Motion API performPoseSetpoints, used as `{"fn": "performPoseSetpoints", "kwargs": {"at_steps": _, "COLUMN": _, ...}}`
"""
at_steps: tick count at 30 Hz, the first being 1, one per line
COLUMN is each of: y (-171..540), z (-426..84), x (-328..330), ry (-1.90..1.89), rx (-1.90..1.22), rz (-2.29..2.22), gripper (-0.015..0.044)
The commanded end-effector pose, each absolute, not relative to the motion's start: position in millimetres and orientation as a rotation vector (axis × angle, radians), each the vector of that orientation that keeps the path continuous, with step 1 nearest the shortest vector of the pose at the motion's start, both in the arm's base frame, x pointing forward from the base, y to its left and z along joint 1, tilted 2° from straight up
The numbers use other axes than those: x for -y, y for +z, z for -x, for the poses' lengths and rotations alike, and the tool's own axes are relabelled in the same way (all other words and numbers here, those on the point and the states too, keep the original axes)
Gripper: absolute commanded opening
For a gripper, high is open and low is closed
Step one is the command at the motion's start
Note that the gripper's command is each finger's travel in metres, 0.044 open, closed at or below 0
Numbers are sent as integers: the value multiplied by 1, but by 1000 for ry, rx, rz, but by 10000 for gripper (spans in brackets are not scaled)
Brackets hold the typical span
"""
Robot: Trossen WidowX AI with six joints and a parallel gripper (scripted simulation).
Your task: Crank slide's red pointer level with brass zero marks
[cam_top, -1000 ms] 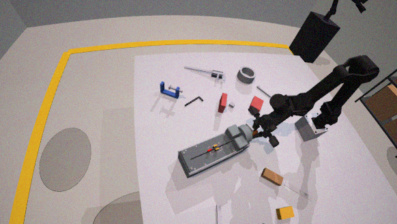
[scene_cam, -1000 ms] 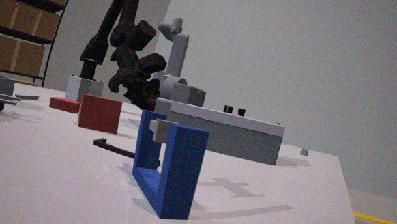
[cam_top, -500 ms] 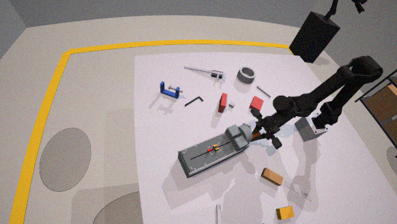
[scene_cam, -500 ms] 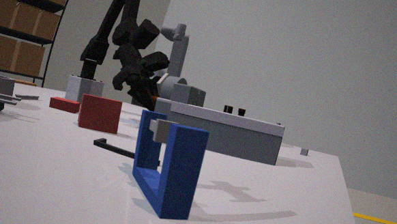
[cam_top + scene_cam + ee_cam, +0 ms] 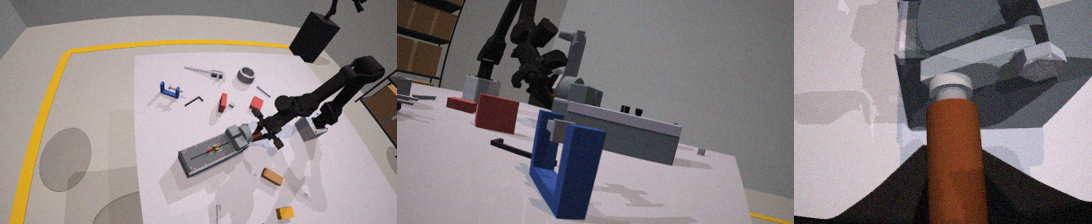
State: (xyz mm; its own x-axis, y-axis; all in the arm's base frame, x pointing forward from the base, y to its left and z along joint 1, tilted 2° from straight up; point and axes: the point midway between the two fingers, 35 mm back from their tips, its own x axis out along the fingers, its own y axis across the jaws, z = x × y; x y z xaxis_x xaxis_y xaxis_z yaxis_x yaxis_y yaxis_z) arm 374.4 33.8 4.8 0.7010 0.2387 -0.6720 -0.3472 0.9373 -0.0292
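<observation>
The grey machine (image 5: 191,168) (image 5: 636,143) stands on the table with its long slot facing up. The slide's red pointer (image 5: 209,150) is in the slot, a short gap beyond the two brass zero marks (image 5: 215,146) on the side away from the crank; it is not level with them. My gripper (image 5: 256,135) (image 5: 947,155) is shut on the orange-brown crank handle (image 5: 953,135) at the machine's near-arm end. The pale crank arm (image 5: 979,52) lies slantwise behind the handle in the wrist view. In the exterior view the arm mostly hides the handle.
A brown block (image 5: 272,176) and a yellow block (image 5: 285,213) lie beside the machine. On the other side are red blocks (image 5: 222,103) (image 5: 496,114), a blue clamp frame (image 5: 170,93) (image 5: 579,171), a hex key (image 5: 193,101), a caliper (image 5: 201,70) and a dark ring (image 5: 244,79).
</observation>
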Motion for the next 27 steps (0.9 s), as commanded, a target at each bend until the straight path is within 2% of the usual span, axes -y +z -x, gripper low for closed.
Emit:
{"fn": "performPoseSetpoints", "kwargs": {"at_steps": 1, "y": 5, "z": -374, "x": -34, "ry": 328, "rx": -724, "rz": 158, "gripper": 0}}
{"fn": "performPoseSetpoints", "kwargs": {"at_steps": 9, "y": 5, "z": -374, "x": -34, "ry": 328, "rx": -724, "rz": 158, "gripper": 0}}
{"fn": "performPoseSetpoints", "kwargs": {"at_steps": 25, "y": 5, "z": -374, "x": -34, "ry": 328, "rx": -724, "rz": 158, "gripper": 420}}
{"fn": "performPoseSetpoints", "kwargs": {"at_steps": 27, "y": 5, "z": -374, "x": -34, "ry": 328, "rx": -724, "rz": 158, "gripper": 440}}
